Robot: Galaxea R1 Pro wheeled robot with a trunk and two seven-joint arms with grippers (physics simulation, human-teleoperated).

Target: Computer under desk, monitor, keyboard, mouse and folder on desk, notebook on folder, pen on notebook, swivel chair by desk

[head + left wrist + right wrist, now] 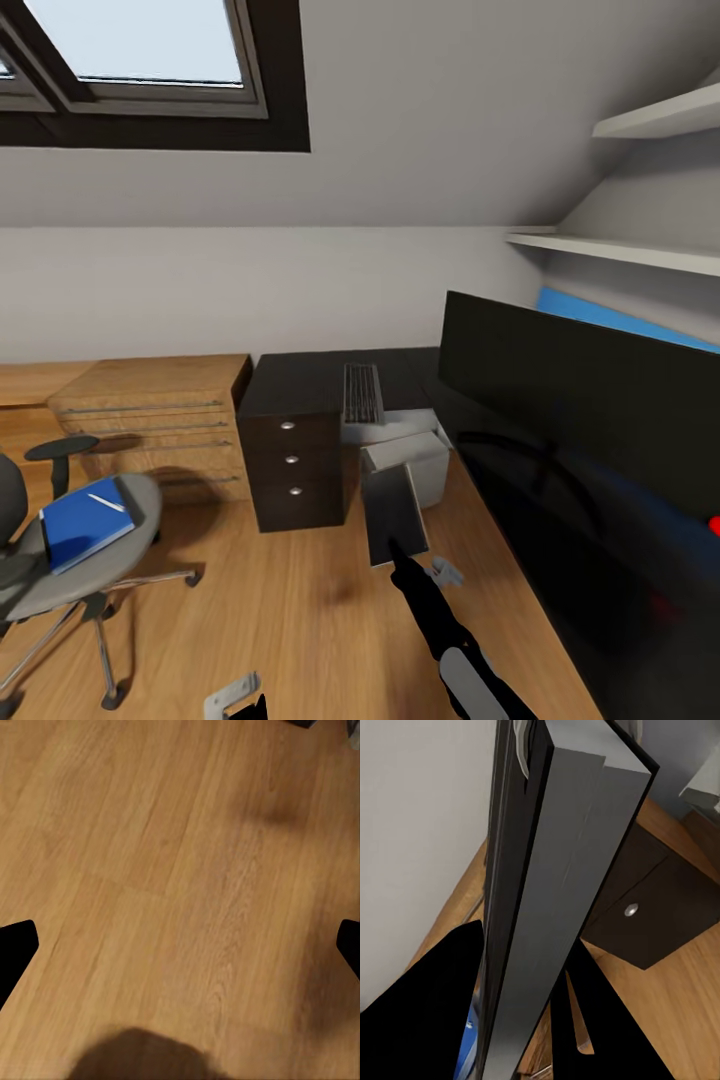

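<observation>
Between the two black fingers of the right gripper [521, 1020] stands the small thin grey-covered notebook [562, 870], clamped on both faces; the head view shows the same notebook [394, 515] held upright in the air at the end of the black right arm, over the light wooden floor [300, 600]. Low down to the left of that hand, the left gripper [180, 945] hangs over bare floor planks with its two black fingertips spread wide apart and nothing between them. Close on the right of the held notebook runs the long glossy black desk [560, 560], and on it the large wide black flat monitor [580, 400] with a red dot at its lower corner. Just beyond the notebook, on the floor under the desk, sits the small light-grey box-shaped computer [405, 465]. Beyond that, the slim silver-framed keyboard [363, 393] with dark keys lies on the desktop above the black three-drawer unit [295, 460] with round silver knobs. Well off to the hand's left stands the grey upholstered swivel chair [75, 560], with the flat bright-blue folder [85, 522] on its seat and the thin white pen [106, 503] lying on the folder. Behind the chair, against the wall, is a light-wood drawer chest [155, 415].
</observation>
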